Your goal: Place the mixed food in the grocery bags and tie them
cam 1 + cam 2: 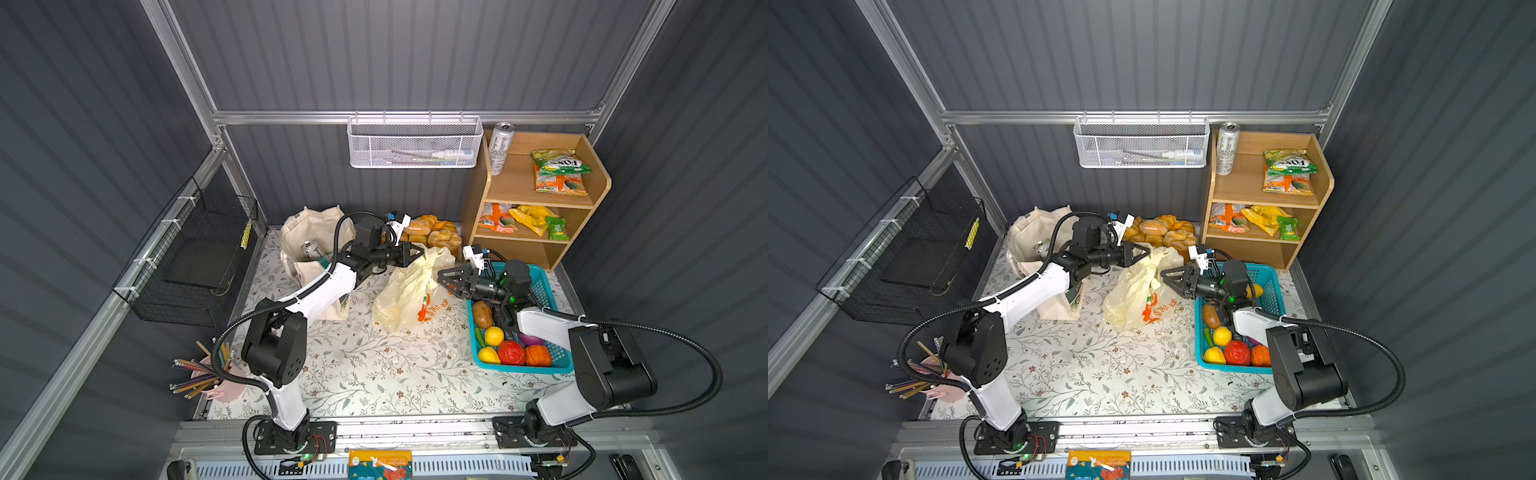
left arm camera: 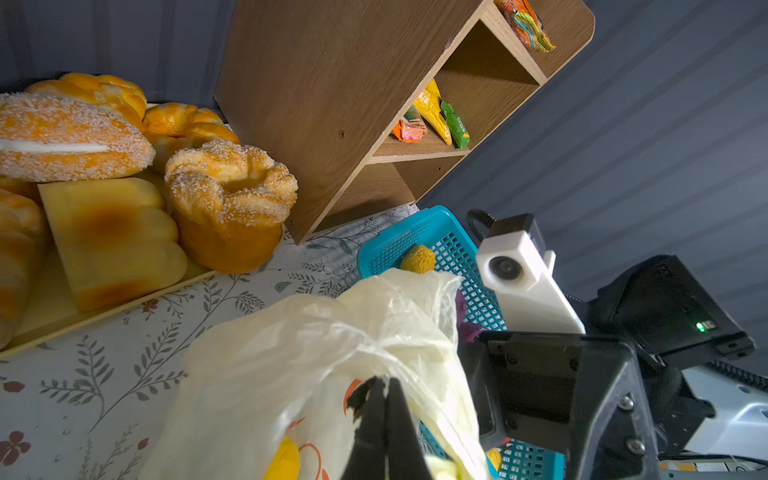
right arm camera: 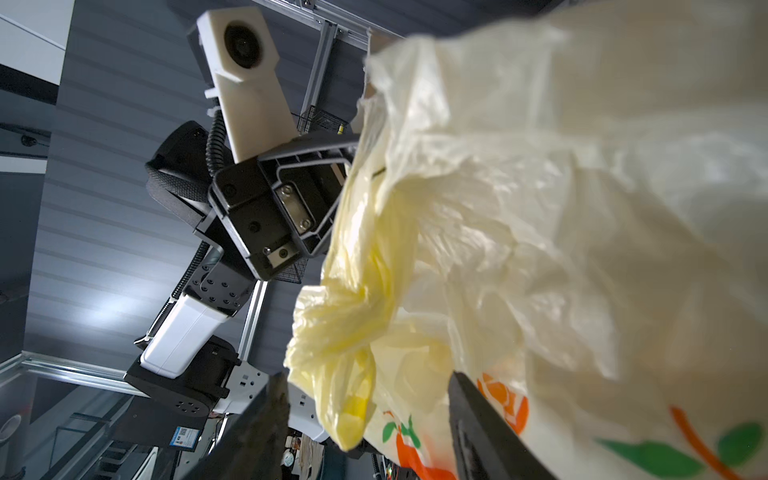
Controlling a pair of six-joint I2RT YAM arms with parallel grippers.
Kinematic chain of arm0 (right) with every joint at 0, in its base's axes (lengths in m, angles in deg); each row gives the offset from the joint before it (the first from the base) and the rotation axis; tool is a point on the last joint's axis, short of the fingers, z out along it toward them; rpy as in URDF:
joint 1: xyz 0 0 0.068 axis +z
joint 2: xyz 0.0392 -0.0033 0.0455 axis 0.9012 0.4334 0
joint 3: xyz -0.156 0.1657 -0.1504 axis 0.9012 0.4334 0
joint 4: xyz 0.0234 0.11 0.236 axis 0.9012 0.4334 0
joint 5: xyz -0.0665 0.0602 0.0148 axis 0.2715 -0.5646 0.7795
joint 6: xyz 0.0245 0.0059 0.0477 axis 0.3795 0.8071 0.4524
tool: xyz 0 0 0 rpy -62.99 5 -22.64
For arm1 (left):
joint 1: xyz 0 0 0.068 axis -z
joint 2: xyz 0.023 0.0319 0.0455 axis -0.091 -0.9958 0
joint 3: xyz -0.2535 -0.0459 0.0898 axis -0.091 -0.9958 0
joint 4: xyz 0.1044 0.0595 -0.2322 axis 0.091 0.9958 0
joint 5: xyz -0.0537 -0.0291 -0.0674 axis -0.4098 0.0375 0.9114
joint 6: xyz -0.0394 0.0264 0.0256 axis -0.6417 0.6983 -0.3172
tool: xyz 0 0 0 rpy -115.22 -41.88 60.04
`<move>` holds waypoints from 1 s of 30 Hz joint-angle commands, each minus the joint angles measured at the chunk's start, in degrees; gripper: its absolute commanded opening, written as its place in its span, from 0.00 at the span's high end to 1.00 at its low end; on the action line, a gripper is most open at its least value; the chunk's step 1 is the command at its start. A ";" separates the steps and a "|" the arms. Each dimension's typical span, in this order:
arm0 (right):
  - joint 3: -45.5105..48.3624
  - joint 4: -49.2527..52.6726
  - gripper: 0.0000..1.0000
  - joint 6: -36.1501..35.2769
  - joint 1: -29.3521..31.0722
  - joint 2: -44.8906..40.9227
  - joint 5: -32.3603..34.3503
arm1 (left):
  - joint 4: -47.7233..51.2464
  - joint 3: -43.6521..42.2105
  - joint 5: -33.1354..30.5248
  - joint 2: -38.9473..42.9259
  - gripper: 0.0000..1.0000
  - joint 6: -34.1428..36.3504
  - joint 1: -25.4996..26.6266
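My left gripper (image 1: 417, 253): closed on the top edge of the plastic bag (image 1: 401, 299). In the left wrist view my fingertips (image 2: 374, 411) meet with the film pinched between them.
My right gripper (image 1: 441, 279): jaws spread apart, at the bag's right side. In the right wrist view a bunched fold of film lies between my fingers (image 3: 478, 419); I cannot tell whether they touch it.
Plastic bag: pale yellow with an orange print. It is slumped at the middle of the floral table (image 1: 374, 374), with its top drawn up toward the far side. Something yellow shows through the film.
Canvas tote (image 1: 301, 232): far left, upright and open, beside my left arm. A silver can (image 1: 309, 249) lies inside.
Bread pieces (image 1: 436, 235): far middle, just beyond the plastic bag.
Turquoise basket (image 1: 519, 368): right of the bag, under my right arm. It holds lemons (image 1: 493, 335) and other toy produce.
Wooden shelf (image 1: 476, 203): far right. A drink can (image 1: 500, 147) stands on its top level, with snack packets (image 1: 559, 164) on the top and middle levels.
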 commanded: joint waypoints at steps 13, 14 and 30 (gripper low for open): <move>-1.20 0.10 0.54 -0.45 5.09 0.03 -0.02 | -0.77 -2.85 -0.05 0.96 1.00 0.27 -0.40; -1.38 0.00 0.54 -0.46 5.36 0.40 0.11 | -0.75 -2.84 -0.08 0.98 1.00 0.35 -0.38; -2.08 1.37 1.00 -0.39 3.82 1.72 2.55 | -3.99 -3.29 1.77 1.70 1.00 -4.20 -2.81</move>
